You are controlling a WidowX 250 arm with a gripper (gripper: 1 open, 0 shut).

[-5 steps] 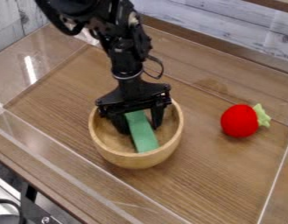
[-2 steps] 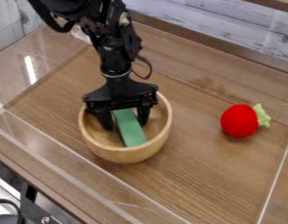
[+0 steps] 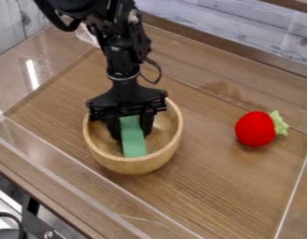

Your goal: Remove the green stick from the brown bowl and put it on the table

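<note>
The brown bowl [image 3: 166,151] sits on the table [image 3: 224,191] left of centre. Inside it the mint-green stick [image 3: 132,141] lies slanted, its near end resting low against the front wall. My black gripper [image 3: 127,118] points straight down into the bowl. Its fingers stand on either side of the stick's far end and are shut on it. The arm hides that end of the stick and the bowl's back rim.
A red strawberry toy with green leaves [image 3: 257,129] lies on the table to the right of the bowl. Low clear acrylic walls [image 3: 290,201] border the tabletop on the left, front and right.
The bowl, the stick and the gripper have shifted a little to the left since the earliest frame. The fingers have drawn in onto the stick's far end.
</note>
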